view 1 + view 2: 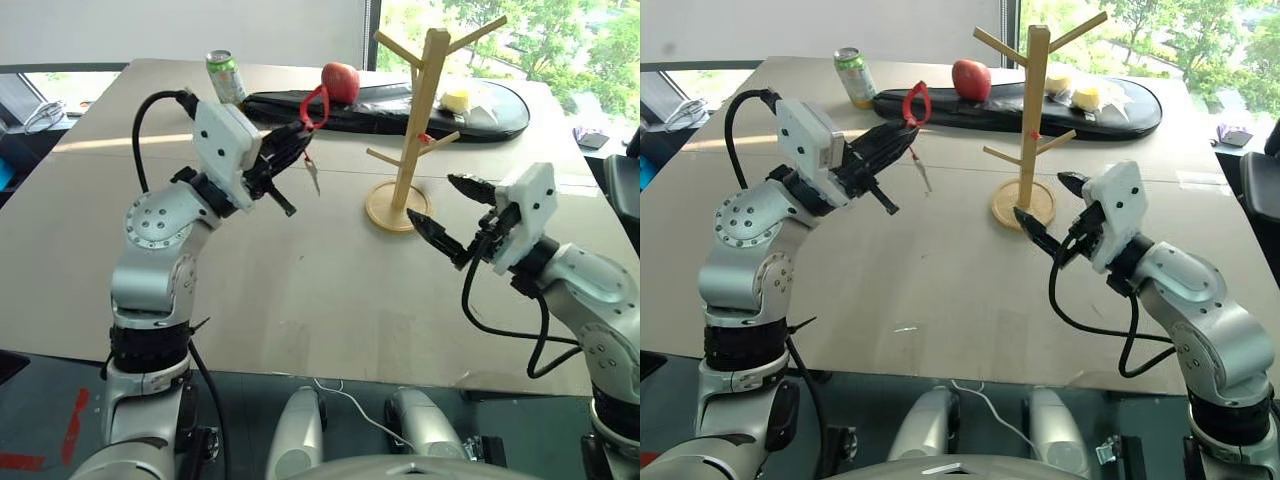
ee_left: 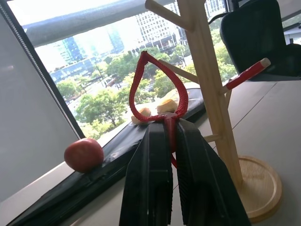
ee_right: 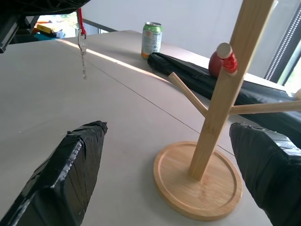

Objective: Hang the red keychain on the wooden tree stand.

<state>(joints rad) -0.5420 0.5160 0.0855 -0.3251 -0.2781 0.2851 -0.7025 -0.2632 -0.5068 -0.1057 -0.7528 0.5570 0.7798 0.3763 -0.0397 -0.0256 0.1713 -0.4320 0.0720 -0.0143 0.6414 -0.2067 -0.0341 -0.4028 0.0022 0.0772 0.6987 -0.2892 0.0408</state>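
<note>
My left gripper [image 1: 300, 135] is raised over the table and shut on the red keychain [image 1: 318, 108]. The oval loop stands up past the fingertips, and its cord and small metal end [image 1: 313, 175] dangle below. In the left wrist view the loop's knot [image 2: 168, 117] is pinched between the two black fingers [image 2: 150, 179]. The wooden tree stand [image 1: 425, 120] stands upright to the right of the keychain, a short gap away, on its round base [image 1: 397, 208]. My right gripper [image 1: 432, 198] is open just right of the base, its fingers [image 3: 70, 160] pointing toward the stand's pole [image 3: 221, 99].
A green soda can [image 1: 225, 77] stands at the table's far side. A red apple [image 1: 341, 82] and yellow items [image 1: 456, 100] rest on a long black bag [image 1: 400, 112] behind the stand. One lower peg carries red tape [image 1: 425, 138]. The table's front edge [image 1: 330, 375] runs close to me.
</note>
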